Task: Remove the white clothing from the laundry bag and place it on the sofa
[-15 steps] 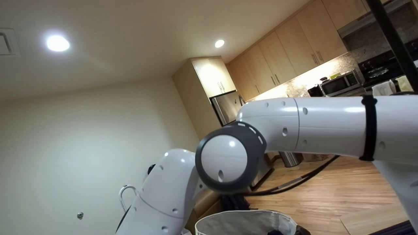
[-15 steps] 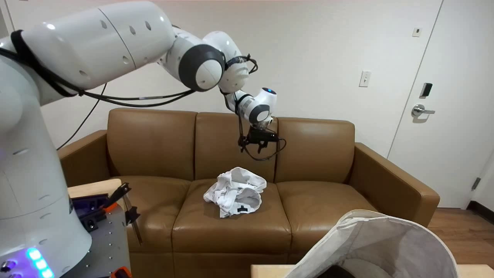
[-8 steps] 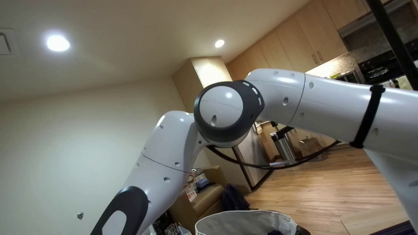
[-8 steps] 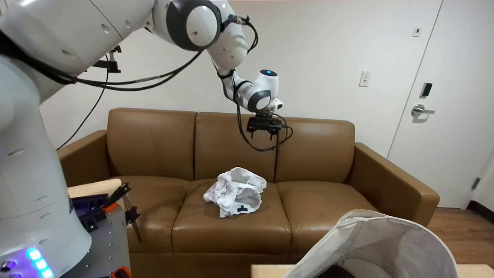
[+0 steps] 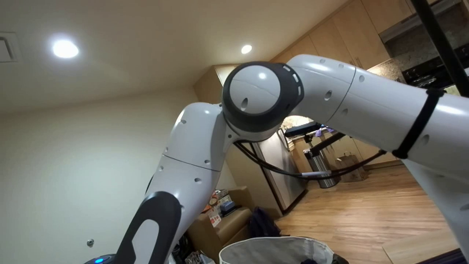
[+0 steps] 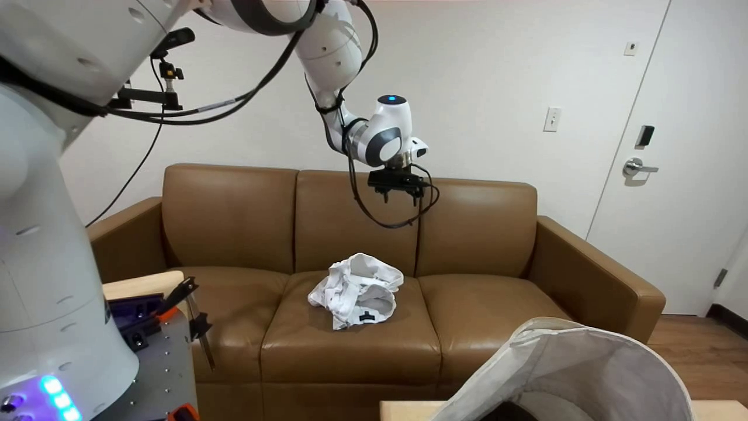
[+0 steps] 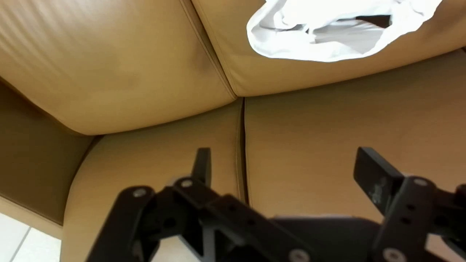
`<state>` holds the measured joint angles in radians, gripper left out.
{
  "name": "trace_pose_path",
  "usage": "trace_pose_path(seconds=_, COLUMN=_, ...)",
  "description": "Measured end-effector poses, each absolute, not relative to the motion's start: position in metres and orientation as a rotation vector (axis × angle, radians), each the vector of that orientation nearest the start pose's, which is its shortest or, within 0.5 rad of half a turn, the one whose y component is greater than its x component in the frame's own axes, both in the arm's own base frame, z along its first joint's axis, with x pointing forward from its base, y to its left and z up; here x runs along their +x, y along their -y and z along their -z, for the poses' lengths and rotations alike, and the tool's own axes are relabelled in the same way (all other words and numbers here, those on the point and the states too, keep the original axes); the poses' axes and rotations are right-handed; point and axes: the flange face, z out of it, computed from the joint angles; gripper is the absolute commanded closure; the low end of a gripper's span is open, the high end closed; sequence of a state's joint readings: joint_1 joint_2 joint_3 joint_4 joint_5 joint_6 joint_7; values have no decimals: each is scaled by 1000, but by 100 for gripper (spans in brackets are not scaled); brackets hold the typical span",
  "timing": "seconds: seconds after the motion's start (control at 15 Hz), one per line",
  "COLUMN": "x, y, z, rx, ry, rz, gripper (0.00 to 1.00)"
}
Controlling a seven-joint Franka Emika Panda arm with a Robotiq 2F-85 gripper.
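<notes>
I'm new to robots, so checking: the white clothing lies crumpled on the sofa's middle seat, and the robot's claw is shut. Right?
Not quite: the wrist view shows the gripper open, its jaws apart. The white clothing does lie crumpled on the middle seat of the sofa.

No lettering can be read: the dark label (image 6: 367, 316) on the white clothing (image 6: 345, 294), which lies on the middle seat of the sofa (image 6: 350, 358), is too small.
</notes>
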<state>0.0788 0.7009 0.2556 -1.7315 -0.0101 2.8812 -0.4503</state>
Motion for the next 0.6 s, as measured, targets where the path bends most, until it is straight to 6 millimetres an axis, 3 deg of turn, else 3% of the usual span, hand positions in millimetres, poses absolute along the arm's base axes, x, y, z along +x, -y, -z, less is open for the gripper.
trace_pose_path(seconds=0.33, x=676, y=-208, z=-236, rx=-2765, ry=1005, rz=712, gripper=0)
trace_pose_path(seconds=0.6, x=662, y=-225, z=-235, rx=-2683, ry=952, rz=491, gripper=0)
